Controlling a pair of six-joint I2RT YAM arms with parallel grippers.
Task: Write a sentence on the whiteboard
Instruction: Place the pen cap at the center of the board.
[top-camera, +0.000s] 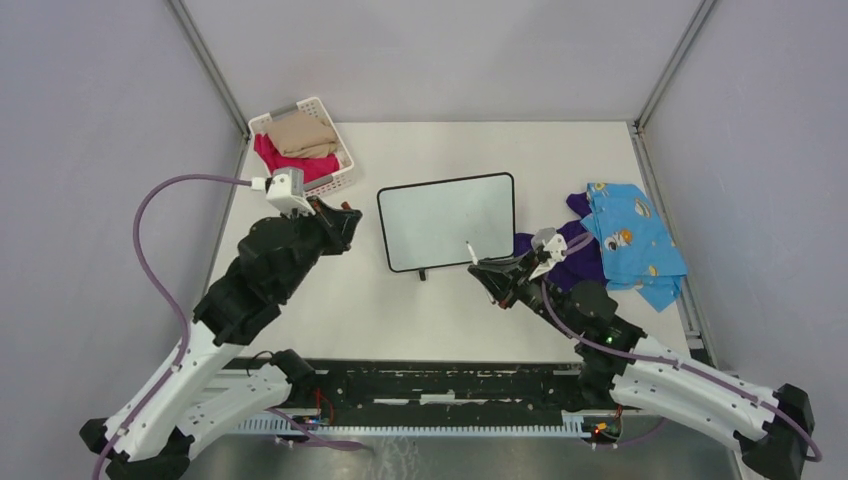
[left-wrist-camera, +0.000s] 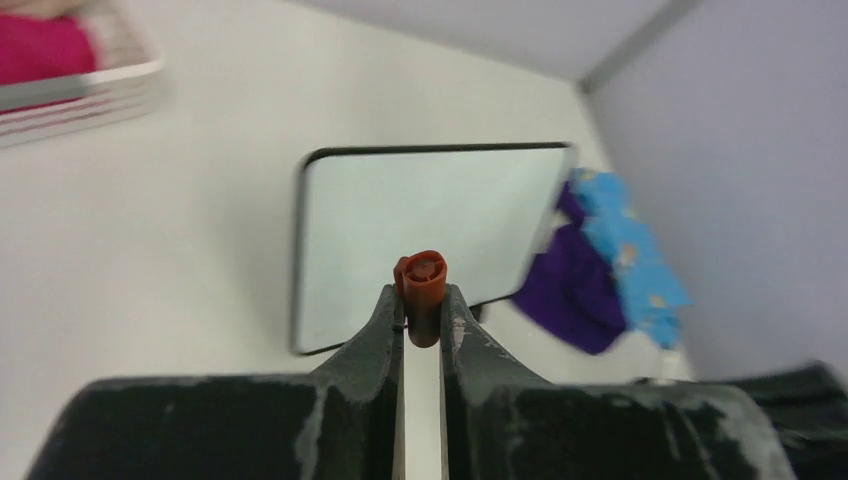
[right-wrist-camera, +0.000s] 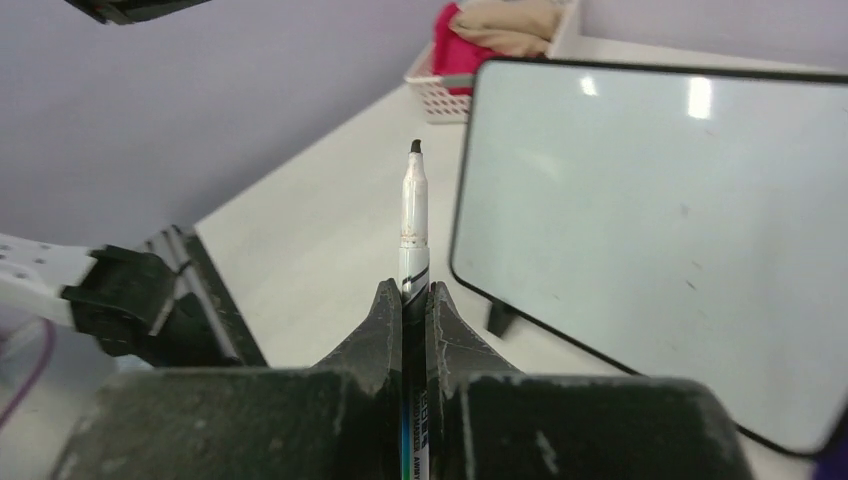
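Note:
The whiteboard (top-camera: 447, 221), white with a thin black frame and small black feet, lies blank in the middle of the table. It also fills the upper middle of the left wrist view (left-wrist-camera: 420, 230) and the right side of the right wrist view (right-wrist-camera: 660, 220). My right gripper (top-camera: 490, 268) is shut on an uncapped white marker (right-wrist-camera: 413, 215); its dark tip points up and away, just off the board's near right corner. My left gripper (top-camera: 345, 218), to the left of the board, is shut on the marker's orange-red cap (left-wrist-camera: 423, 290).
A white slatted basket (top-camera: 303, 150) holding pink and tan cloth stands at the back left. Purple cloth (top-camera: 565, 255) and a blue patterned cloth (top-camera: 630, 240) lie to the right of the board, close to my right arm. A black rail runs along the near edge.

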